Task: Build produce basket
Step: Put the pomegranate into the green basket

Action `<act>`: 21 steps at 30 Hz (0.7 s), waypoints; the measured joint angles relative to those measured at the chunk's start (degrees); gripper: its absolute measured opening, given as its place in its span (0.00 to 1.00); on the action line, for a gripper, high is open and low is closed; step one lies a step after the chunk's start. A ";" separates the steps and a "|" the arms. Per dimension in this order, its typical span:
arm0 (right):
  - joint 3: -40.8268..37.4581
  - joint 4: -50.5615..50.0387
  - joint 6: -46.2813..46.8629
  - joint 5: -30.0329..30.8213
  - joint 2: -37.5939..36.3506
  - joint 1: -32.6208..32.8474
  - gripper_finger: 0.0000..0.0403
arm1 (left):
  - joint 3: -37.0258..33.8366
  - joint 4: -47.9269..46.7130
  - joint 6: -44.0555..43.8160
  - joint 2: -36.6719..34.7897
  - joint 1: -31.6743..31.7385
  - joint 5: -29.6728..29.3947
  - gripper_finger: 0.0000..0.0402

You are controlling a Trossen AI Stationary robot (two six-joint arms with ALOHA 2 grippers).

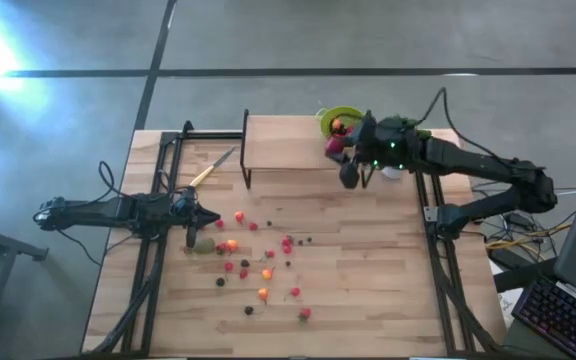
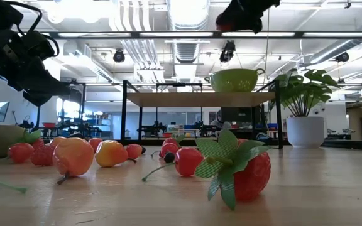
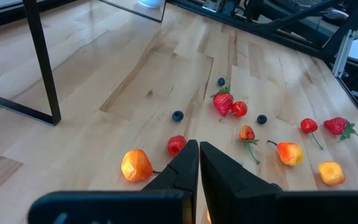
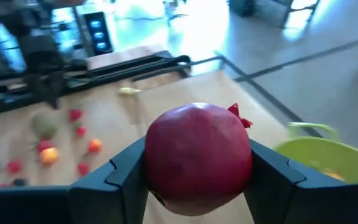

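High view: my right tool (image 1: 340,147) is pinching a dark red pomegranate (image 1: 336,143) just beside the produce basket (image 1: 340,118), which sits on the small raised shelf (image 1: 283,142) at the bench's far edge. At least one orange piece is already in the basket. Most produce (image 1: 258,262) is scattered on the bench (image 1: 368,280) well apart from the basket, incl. the brownish-green kiwi (image 1: 204,243). I'd say early in the job, lots left. Left tool (image 1: 192,238) hangs over the kiwi, pressed together, holding nothing. A yellow-handled knife (image 1: 208,170) lies on the bench just left of the shelf.

Low view: basket (image 2: 234,80) sits on the shelf top, potted plant (image 2: 305,107) just beside it on the right. Right tool is up above the basket w/ clear air under it. Strawberry (image 2: 241,168) and more fruit lie in the foreground.

Left wrist view: left tool (image 3: 199,163) closed, empty, fruit spread beyond it; shelf leg (image 3: 42,62) to mind.

Right wrist view: pomegranate (image 4: 197,158) fills the right tool (image 4: 199,167); basket rim (image 4: 319,155) close, open room over it.
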 joint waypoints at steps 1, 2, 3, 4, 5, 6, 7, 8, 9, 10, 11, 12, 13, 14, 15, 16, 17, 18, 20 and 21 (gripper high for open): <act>0.00 0.00 0.00 -0.02 -0.02 -1.22 0.50 | 0.00 0.01 0.01 0.01 -0.01 0.01 0.05; 0.00 -0.04 -0.01 -0.02 -0.01 -2.42 0.51 | 0.00 0.00 0.01 0.00 -0.01 0.00 0.05; 0.00 -0.13 -0.12 -0.02 0.15 -3.74 0.51 | 0.00 0.00 0.01 0.01 0.00 0.00 0.05; 0.00 -0.11 -0.22 -0.03 0.37 -5.03 0.51 | 0.00 0.00 0.00 -0.01 -0.02 0.00 0.05; 0.00 -0.19 -0.31 -0.02 0.68 -6.27 0.51 | 0.00 0.02 0.01 -0.01 -0.02 0.00 0.05; 0.00 -0.44 -0.41 -0.03 1.05 -7.51 0.51 | 0.00 0.00 -0.01 -0.01 -0.02 0.02 0.05; 0.00 -0.86 -0.41 -0.04 1.50 -8.78 0.51 | 0.00 0.00 0.00 -0.01 0.00 0.00 0.05; 0.00 -1.41 -0.35 -0.15 1.87 -9.92 0.50 | 0.00 0.00 0.01 0.00 -0.01 0.00 0.05; 0.00 -2.03 -0.33 -0.22 2.32 -11.06 0.50 | 0.00 0.00 0.01 0.01 -0.01 0.01 0.05; 0.00 -2.72 -0.35 -0.22 2.72 -12.09 0.50 | 0.00 0.00 0.00 0.00 -0.01 0.01 0.05; 0.00 -3.46 -0.39 -0.23 3.24 -13.12 0.49 | 0.00 0.00 0.00 0.00 -0.02 0.01 0.05; 0.00 -4.02 -0.42 -0.24 3.77 -14.02 0.49 | 0.00 0.00 0.01 0.00 -0.01 0.01 0.05; 0.00 -4.60 -0.42 -0.24 4.36 -14.92 0.49 | 0.00 0.00 0.01 0.00 -0.01 0.01 0.05; -0.02 -4.98 -0.45 -0.26 4.95 -15.76 0.49 | 0.00 0.00 0.01 0.00 -0.02 0.01 0.05; -0.02 -5.01 -0.44 -0.29 5.39 -16.43 0.50 | 0.00 0.00 0.01 0.01 -0.02 0.02 0.05; -0.02 -5.03 -0.43 -0.34 5.85 -17.17 0.50 | 0.00 0.00 0.01 -0.01 -0.02 0.00 0.05; -0.02 -5.07 -0.43 -0.38 6.28 -17.79 0.51 | 0.00 0.00 -0.01 0.01 0.00 0.02 0.05; -0.02 -5.11 -0.43 -0.39 6.68 -18.38 0.51 | 0.00 0.00 0.01 0.01 -0.01 0.01 0.05; -0.02 -5.41 -0.41 -0.39 7.73 -19.50 0.52 | 0.00 0.00 0.00 0.00 -0.02 0.00 0.05; -0.02 -5.72 -0.39 -0.39 8.23 -20.04 0.52 | 0.00 0.01 0.00 0.00 -0.01 0.00 0.05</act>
